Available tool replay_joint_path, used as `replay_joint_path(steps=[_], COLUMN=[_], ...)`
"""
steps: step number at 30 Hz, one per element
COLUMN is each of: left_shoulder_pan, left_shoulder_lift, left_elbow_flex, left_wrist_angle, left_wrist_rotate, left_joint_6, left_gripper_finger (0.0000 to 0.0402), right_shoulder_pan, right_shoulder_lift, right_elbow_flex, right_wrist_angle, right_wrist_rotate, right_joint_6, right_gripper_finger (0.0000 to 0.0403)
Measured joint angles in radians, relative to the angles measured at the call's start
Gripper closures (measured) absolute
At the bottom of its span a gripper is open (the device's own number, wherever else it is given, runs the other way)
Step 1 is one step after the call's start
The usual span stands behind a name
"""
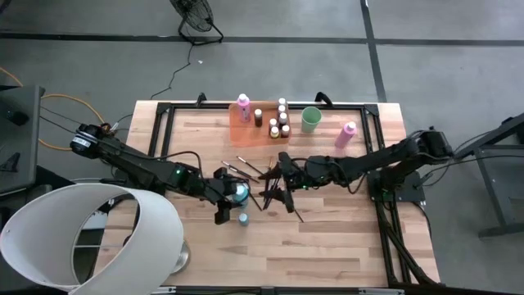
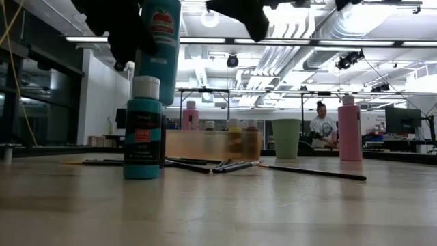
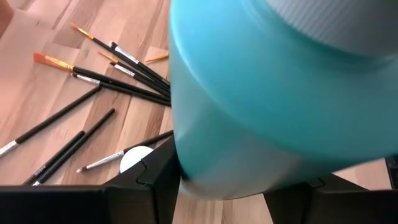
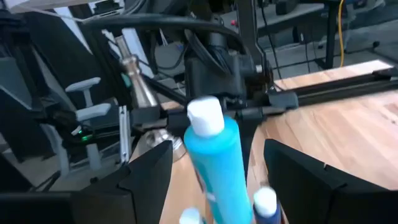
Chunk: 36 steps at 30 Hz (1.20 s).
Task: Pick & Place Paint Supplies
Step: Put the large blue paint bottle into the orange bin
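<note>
My left gripper (image 1: pixel 227 197) is shut on a large teal paint bottle (image 1: pixel 238 192) and holds it above the table's middle; in the low view that teal bottle (image 2: pixel 160 51) hangs over a small white-capped teal bottle (image 2: pixel 143 130) standing on its base. My right gripper (image 1: pixel 282 190) is open and hovers over the scattered dark-handled paintbrushes (image 1: pixel 264 182), just right of the held bottle. In the right wrist view its fingers (image 4: pixel 149 180) stand wide on either side of the held teal bottle (image 4: pixel 217 162), apart from it. More brushes (image 3: pixel 118 74) lie flat on the wood. My left gripper pinches the large teal bottle by its body (image 3: pixel 205 168), below the white cap (image 3: pixel 336 18), between its two fingers (image 3: pixel 155 186). The fingers come slanting down from the table's left. The bottle is lifted clear of the table and stands about upright, cap up.
A translucent orange tray (image 1: pixel 246 133) at the far side holds a pink bottle (image 1: pixel 243 106) and several small bottles (image 1: pixel 280 121). A light green cup (image 1: pixel 310 119) and another pink bottle (image 1: pixel 346 135) stand right of it. A white lampshade (image 1: pixel 90 233) covers the near left corner.
</note>
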Motion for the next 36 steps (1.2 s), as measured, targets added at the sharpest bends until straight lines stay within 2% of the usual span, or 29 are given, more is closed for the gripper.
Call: replay_joint_path(steps=[9, 22, 36], left_shoulder_pan=[0.000, 0.000, 0.000], left_shoulder_lift=[0.000, 0.000, 0.000], left_elbow_flex=[0.000, 0.000, 0.000], left_wrist_angle=[-0.012, -0.018, -0.017], left_wrist_rotate=[-0.003, -0.005, -0.005], left_joint_6=[-0.028, -0.035, -0.039], left_gripper_finger=[0.0224, 0.0224, 0.0224], right_shoulder_pan=[0.000, 0.000, 0.006], right_shoulder_lift=[0.155, 0.196, 0.237], right_elbow_flex=[0.155, 0.159, 0.159], right_wrist_angle=[-0.004, 0.003, 0.100], right_wrist_rotate=[0.010, 0.039, 0.074], right_joint_6=[-0.075, -0.075, -0.065], right_gripper_finger=[0.0156, 0.0156, 0.0156])
